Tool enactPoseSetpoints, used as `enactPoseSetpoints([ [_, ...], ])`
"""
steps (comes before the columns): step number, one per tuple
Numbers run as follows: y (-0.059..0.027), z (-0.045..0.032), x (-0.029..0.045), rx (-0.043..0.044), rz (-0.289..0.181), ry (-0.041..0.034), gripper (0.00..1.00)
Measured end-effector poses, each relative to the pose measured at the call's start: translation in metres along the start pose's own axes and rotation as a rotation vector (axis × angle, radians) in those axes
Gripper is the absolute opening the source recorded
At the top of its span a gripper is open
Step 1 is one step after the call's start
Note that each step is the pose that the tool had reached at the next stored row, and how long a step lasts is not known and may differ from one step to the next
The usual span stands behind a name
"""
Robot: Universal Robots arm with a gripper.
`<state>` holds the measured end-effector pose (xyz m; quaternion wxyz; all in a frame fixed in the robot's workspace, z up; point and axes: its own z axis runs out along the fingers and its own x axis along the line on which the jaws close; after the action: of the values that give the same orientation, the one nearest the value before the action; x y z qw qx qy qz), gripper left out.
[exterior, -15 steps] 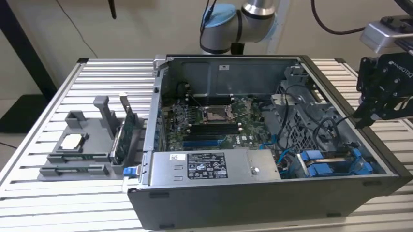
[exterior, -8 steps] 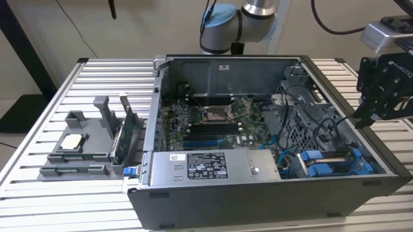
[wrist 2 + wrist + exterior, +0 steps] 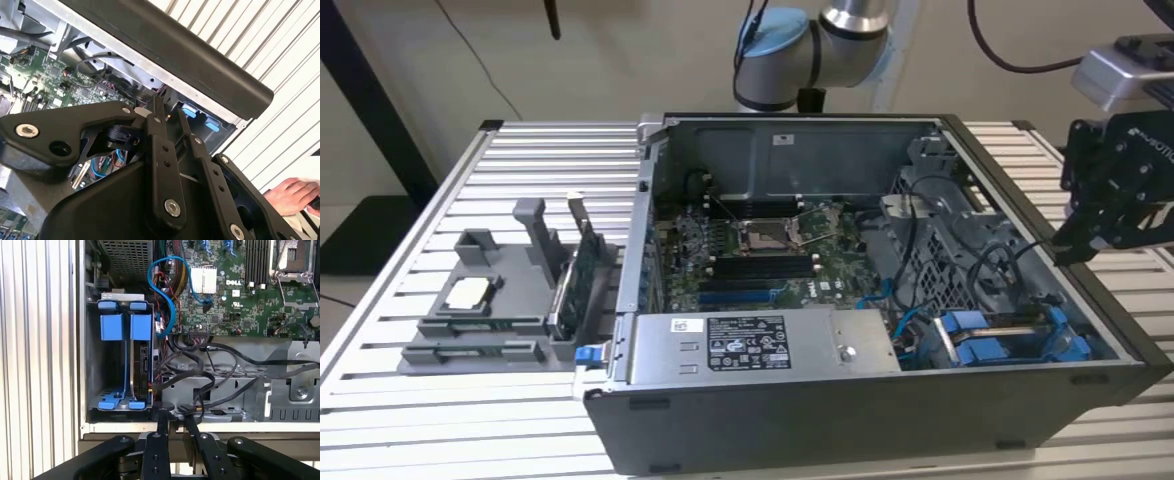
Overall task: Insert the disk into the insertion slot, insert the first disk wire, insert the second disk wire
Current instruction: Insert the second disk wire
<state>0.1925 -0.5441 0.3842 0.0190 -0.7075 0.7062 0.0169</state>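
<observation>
1. The disk already stands inside the insertion slot, filling one of its two halves, so the first step looks done
2. Black wires lie loose just beside the slot; I cannot tell whether either is plugged in
3. The gripper hovers just outside the slot's end, jaws a narrow gap apart, gripping nothing

Disk in insertion slot, beside mobo.

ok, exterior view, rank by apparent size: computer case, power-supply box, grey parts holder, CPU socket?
1. computer case
2. grey parts holder and power-supply box, too alike to rank
3. CPU socket
</observation>
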Motion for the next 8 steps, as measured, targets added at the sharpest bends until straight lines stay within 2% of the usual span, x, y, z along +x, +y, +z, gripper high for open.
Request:
enactPoseSetpoints([
  [5, -0.0009, 0.0032, 0.0001, -0.0215, 0.003, 0.0004, 0.27],
  [8, -0.0009, 0.0038, 0.0002, -0.0268, 0.008, 0.0007, 0.27],
])
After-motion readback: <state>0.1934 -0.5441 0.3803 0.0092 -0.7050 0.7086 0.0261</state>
